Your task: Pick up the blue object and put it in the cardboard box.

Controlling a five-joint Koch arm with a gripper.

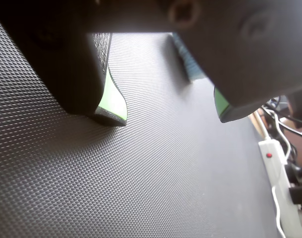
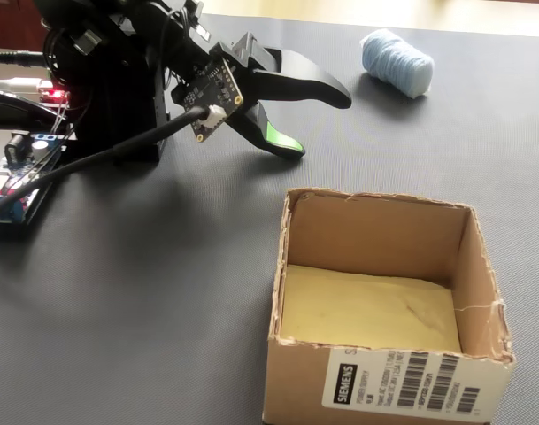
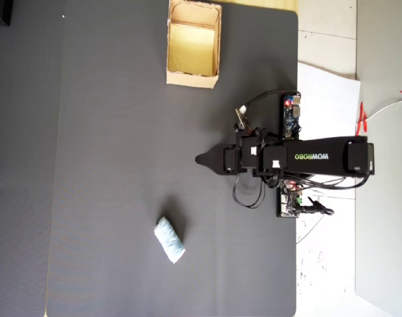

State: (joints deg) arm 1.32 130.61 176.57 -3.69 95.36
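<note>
On the dark textured mat [image 3: 108, 132] that covered the table, the task had barely begun. The tool [image 2: 315, 122] hung low over the mat near the arm's base, its two jaws spread apart with nothing between them; in the wrist view the green-padded tips [image 1: 113, 101] stood well apart over bare mat, the near one almost touching the surface.

The blue object [image 3: 169, 240], a small pale-blue roll of soft, finely textured stuff, lay on its side on the mat, well apart from the tool and untouched. In the overhead view it sat below and to the left of the tool; in the fixed view it lay beyond the tool, toward the upper right [image 2: 396, 60]. The wrist view showed only a sliver of something bluish past the far jaw, too blurred to name with certainty.

The cardboard box [image 3: 193, 80] stood upright and open at the far side of the mat from the roll, its yellowish floor [image 2: 366, 310] empty, a printed barcode label [image 2: 411, 390] on its near wall.

Nothing was done yet, judging by this: reaching the roll, closing on it, carrying it across and dropping it into the box all remained.
</note>
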